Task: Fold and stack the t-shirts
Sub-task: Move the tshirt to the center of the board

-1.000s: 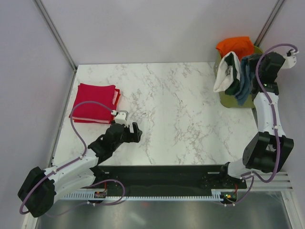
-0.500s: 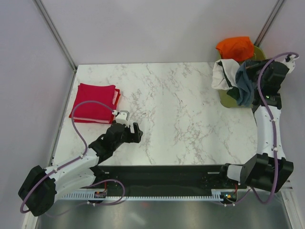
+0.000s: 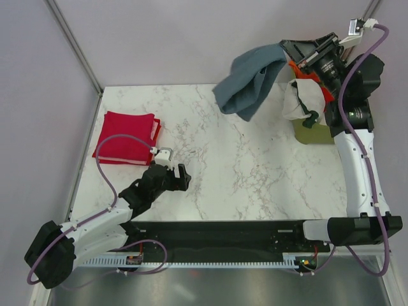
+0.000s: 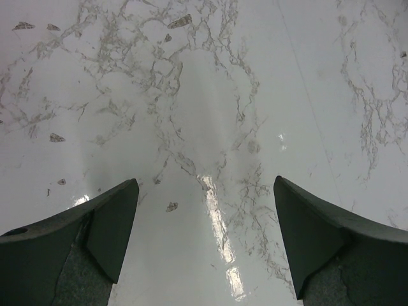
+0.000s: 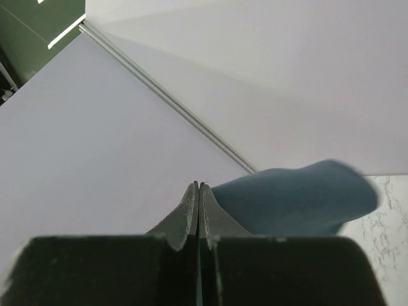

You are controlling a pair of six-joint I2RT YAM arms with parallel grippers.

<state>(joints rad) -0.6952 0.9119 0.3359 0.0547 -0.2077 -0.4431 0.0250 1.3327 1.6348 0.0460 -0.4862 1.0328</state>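
Note:
My right gripper [image 3: 287, 46] is raised high over the table's far right, shut on a corner of the slate blue-grey t-shirt [image 3: 248, 83], which hangs and swings out to the left in the air. In the right wrist view the jaws [image 5: 199, 185] are pressed together and the shirt [image 5: 299, 197] trails from their tips. A crimson red t-shirt [image 3: 127, 137] lies folded to a rectangle at the table's left. My left gripper [image 3: 175, 166] is open and empty just right of it, low over bare marble [image 4: 204, 191].
The olive-green basket [image 3: 312, 134] stands at the far right corner with a white t-shirt [image 3: 299, 99] draped over its rim and an orange one [image 3: 295, 66] behind. Grey walls close the left and back sides.
My right arm has swung up and to the left, pulling the blue-grey t-shirt out of the basket into the air. The left arm has not moved.

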